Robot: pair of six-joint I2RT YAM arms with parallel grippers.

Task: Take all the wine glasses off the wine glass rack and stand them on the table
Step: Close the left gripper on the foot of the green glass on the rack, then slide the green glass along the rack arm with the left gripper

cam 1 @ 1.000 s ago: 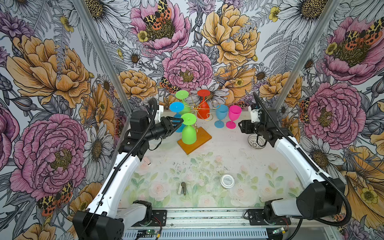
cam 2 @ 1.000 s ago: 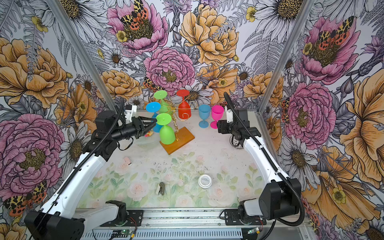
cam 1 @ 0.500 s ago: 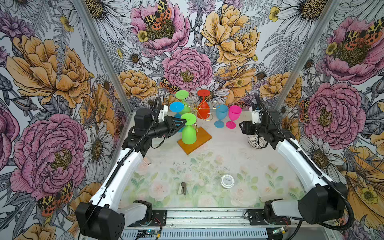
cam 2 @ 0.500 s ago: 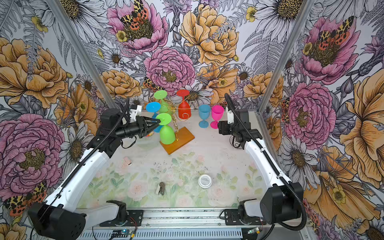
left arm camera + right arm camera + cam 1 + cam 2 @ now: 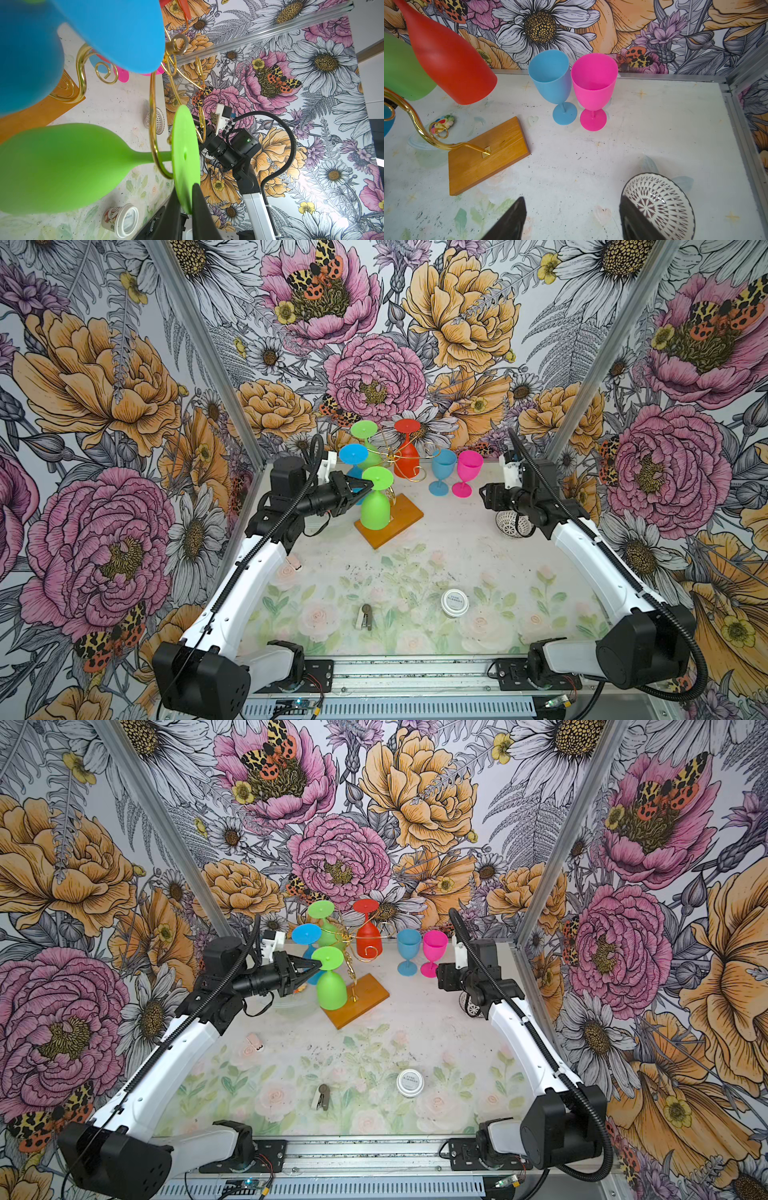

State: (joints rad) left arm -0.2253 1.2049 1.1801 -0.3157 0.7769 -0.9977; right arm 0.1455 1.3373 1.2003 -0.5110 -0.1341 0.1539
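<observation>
green wine glass [image 5: 376, 509], upside down

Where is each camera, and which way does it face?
Top views: high in front, looking down on the table; left arm and right arm show.
Left wrist: behind the left gripper, facing the green wine glass on the wine glass rack; right arm beyond.
Right wrist: behind the right gripper, facing the standing blue glass and pink glass.
Both wrist views share the wooden base.

place: robot lab cell | cues: floral panel walls [image 5: 374, 344], aluminium rail [image 5: 415, 674]
</observation>
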